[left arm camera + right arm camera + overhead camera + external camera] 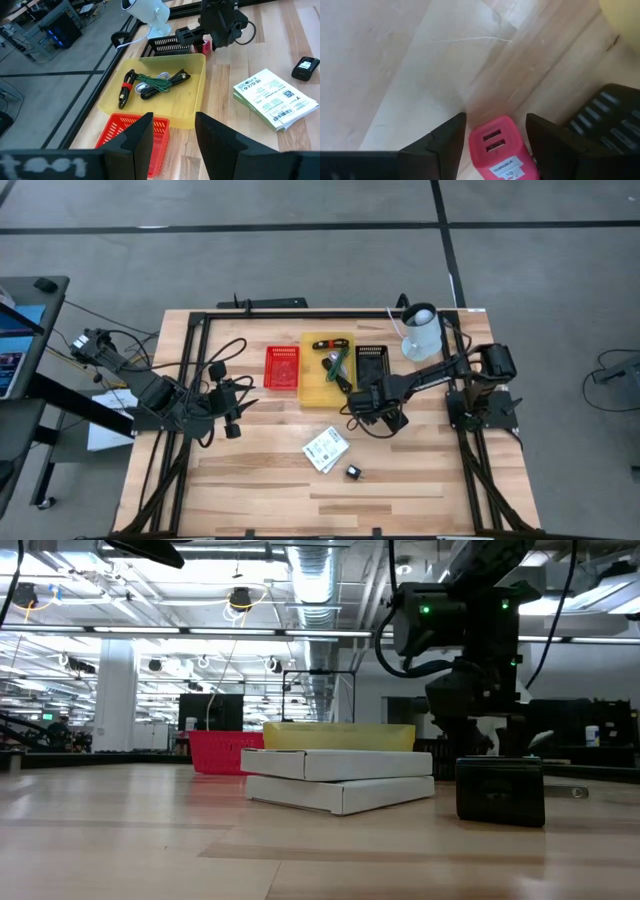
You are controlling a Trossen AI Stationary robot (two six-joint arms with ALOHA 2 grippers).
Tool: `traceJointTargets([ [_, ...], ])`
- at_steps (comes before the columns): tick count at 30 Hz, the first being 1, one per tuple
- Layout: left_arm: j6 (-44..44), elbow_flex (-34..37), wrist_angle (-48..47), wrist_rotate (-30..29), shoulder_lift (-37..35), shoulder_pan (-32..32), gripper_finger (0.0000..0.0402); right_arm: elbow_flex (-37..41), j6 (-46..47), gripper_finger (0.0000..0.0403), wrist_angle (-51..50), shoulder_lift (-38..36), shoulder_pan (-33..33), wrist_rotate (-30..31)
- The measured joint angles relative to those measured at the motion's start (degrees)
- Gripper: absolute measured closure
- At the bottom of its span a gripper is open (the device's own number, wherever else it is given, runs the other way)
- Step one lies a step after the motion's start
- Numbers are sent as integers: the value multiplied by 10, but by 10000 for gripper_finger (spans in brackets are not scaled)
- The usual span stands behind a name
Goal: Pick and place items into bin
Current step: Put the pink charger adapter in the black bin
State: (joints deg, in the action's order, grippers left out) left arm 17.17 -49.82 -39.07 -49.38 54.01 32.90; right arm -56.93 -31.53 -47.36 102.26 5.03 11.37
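A pink-red two-port charger block (500, 145) sits between the fingers of my right gripper (496, 117), beside the black basket (610, 120); it also shows in the left wrist view (206, 46). The yellow bin (308, 380) holds coiled black, green and white cables. Two white printed packets (326, 448) lie stacked flat on the table, with a small black block (353, 472) resting near them. My left gripper (240, 402) waits open at the table's left, facing the bin. My right gripper has its two fingers open around the pink-red piece, one finger (447, 145) on each long side, beside the end with the two ports (492, 140). The fingers lie along the piece. I cannot tell whether the piece is off the table.
A red basket (282, 367) stands left of the yellow bin and the black basket (372, 360) right of it. A white lamp-like object (420, 330) sits at the far right. Bare wood lies along the near edge, around the packets.
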Motion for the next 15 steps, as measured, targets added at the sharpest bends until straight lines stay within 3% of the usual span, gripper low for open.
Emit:
traceJointTargets([
  [7, 0, 0, 0, 0, 0, 0, 264, 1, 1, 225, -4, 2, 31, 29],
  [10, 0, 0, 0, 0, 0, 0, 264, 2, 1, 227, -4, 3, 47, 61],
  [15, 0, 0, 0, 0, 0, 0, 264, 2, 3, 218, -1, 3, 60, 61],
])
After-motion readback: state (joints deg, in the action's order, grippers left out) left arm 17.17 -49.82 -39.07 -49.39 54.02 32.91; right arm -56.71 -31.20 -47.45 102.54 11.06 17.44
